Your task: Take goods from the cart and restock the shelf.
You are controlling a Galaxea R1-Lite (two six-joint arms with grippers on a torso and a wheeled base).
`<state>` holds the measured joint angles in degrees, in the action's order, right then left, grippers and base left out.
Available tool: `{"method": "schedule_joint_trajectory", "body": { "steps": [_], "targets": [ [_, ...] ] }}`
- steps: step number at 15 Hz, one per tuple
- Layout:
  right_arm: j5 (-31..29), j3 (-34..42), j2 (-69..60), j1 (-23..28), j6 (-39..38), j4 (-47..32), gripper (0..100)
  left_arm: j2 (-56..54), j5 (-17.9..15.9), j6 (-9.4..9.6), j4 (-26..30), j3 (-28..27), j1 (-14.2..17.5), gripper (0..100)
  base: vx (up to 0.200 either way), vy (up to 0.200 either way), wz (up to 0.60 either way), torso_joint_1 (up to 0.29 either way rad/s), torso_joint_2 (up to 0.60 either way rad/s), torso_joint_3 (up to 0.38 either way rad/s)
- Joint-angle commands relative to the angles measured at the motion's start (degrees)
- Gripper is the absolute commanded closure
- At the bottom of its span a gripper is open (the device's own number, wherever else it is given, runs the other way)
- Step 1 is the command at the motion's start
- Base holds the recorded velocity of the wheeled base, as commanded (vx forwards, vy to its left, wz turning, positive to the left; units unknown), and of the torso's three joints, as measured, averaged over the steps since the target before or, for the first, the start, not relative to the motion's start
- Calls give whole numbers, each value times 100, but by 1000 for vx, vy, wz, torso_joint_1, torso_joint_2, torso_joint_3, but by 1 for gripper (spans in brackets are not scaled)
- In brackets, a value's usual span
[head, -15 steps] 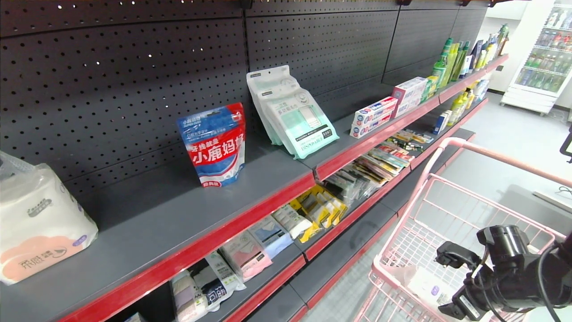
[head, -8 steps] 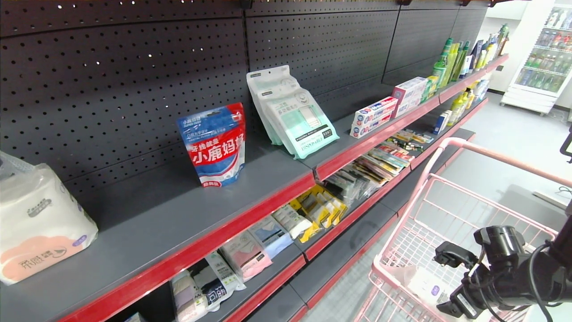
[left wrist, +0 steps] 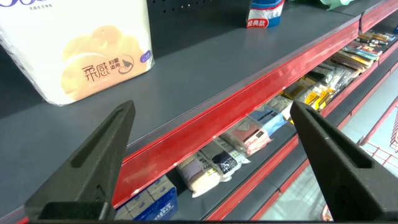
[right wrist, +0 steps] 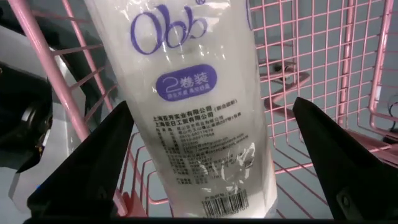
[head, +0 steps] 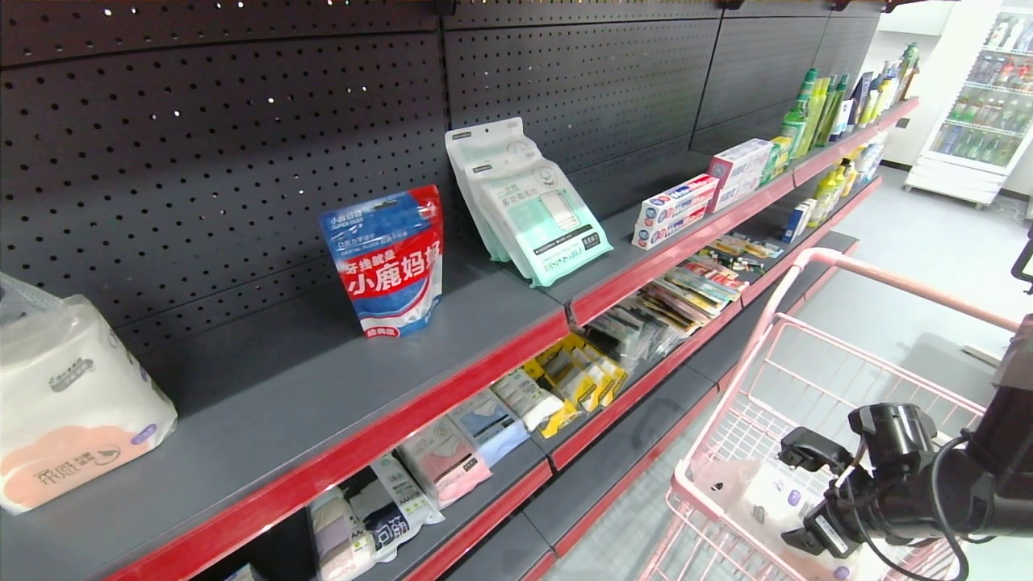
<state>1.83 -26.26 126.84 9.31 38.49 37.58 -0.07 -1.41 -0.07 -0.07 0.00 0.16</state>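
Observation:
A white soft pack with purple print (right wrist: 199, 93) lies in the pink wire cart (head: 888, 282), at its near corner (head: 754, 496). My right gripper (head: 795, 496) hangs inside the cart, open, with one finger on each side of the pack (right wrist: 212, 106); I cannot tell whether the fingers touch it. My left gripper (left wrist: 211, 106) is open and holds nothing, in front of the grey shelf (left wrist: 205, 68) near a toilet paper pack (left wrist: 81, 50). On that shelf (head: 307, 379) the toilet paper pack (head: 73, 403) stands at the left end.
A red and blue pouch (head: 391, 258), mint pouches (head: 529, 202) and toothpaste boxes (head: 674, 210) stand further right on the shelf. Bare shelf lies between the toilet paper and the pouch. Lower shelves hold several small packs (head: 452, 460). The cart's pink bars (right wrist: 46, 62) surround the right gripper.
My right gripper has moved a little left and closer to the white pack in the cart. The shelf goods have not moved.

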Motion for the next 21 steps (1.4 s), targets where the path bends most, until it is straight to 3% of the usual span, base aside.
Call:
{"method": "schedule_joint_trajectory", "body": {
  "steps": [1,5,10,14,21],
  "targets": [
    [81,-143,174,62,71,-5,0,7,1,-1,-1,0,2,0,0,0,0,0,0,0],
    [441,-336,297,299,476,-5,0,7,1,-1,-1,0,2,0,0,0,0,0,0,0],
    [1364,-573,614,387,546,-5,0,7,1,-1,-1,0,2,0,0,0,0,0,0,0],
    [1654,-591,693,449,1021,-5,0,7,1,-1,-1,0,2,0,0,0,0,0,0,0],
    [1610,-837,851,449,1495,-14,0,7,1,-1,-1,0,2,0,0,0,0,0,0,0]
  ]
}}
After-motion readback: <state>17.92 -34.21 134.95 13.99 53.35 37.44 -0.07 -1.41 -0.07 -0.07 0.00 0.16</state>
